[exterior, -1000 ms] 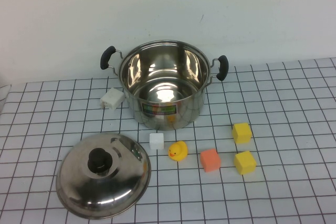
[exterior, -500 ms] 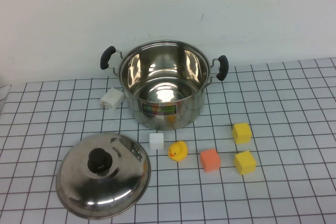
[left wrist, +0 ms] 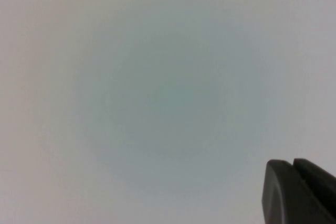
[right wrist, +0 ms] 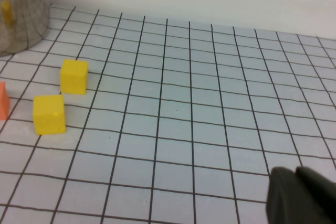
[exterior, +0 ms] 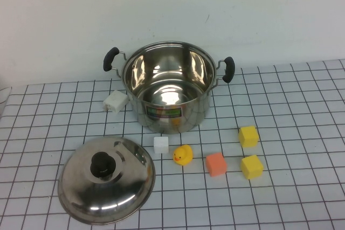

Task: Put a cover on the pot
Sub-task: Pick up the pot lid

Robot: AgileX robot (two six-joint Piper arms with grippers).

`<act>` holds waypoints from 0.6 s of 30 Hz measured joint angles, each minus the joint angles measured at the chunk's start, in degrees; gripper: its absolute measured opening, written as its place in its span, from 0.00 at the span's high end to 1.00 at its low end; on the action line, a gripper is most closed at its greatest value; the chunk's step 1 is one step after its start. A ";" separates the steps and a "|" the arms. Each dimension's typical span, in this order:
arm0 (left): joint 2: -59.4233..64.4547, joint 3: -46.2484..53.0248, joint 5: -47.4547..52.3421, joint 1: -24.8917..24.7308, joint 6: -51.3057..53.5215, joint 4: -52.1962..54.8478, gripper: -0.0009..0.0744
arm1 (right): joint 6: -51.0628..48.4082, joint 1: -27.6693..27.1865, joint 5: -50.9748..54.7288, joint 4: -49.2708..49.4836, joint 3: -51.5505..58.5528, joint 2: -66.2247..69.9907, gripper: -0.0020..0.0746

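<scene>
The open steel pot (exterior: pixel 170 92) stands at the back middle of the table, with black side handles and a green-red label on its wall. Its wall also shows at the edge of the right wrist view (right wrist: pixel 21 19). The domed steel lid (exterior: pixel 124 187) with a black knob lies flat at the front left. Neither arm shows in the high view. My left gripper (left wrist: pixel 292 163) shows only as dark fingertips pressed together against a blank pale surface. My right gripper (right wrist: pixel 295 171) is shut and empty, above the table to the right of the yellow cubes.
A white cube (exterior: pixel 115 101) lies left of the pot. A smaller white cube (exterior: pixel 160 144), a yellow duck (exterior: pixel 183 155), an orange cube (exterior: pixel 215 164) and two yellow cubes (exterior: pixel 248 136) (exterior: pixel 251 166) lie in front of it. The grid cloth's edge shows far left.
</scene>
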 joint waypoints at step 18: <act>34.14 -6.02 -13.11 0.00 -10.80 8.50 0.99 | 0.00 0.00 0.00 0.00 0.00 0.00 0.96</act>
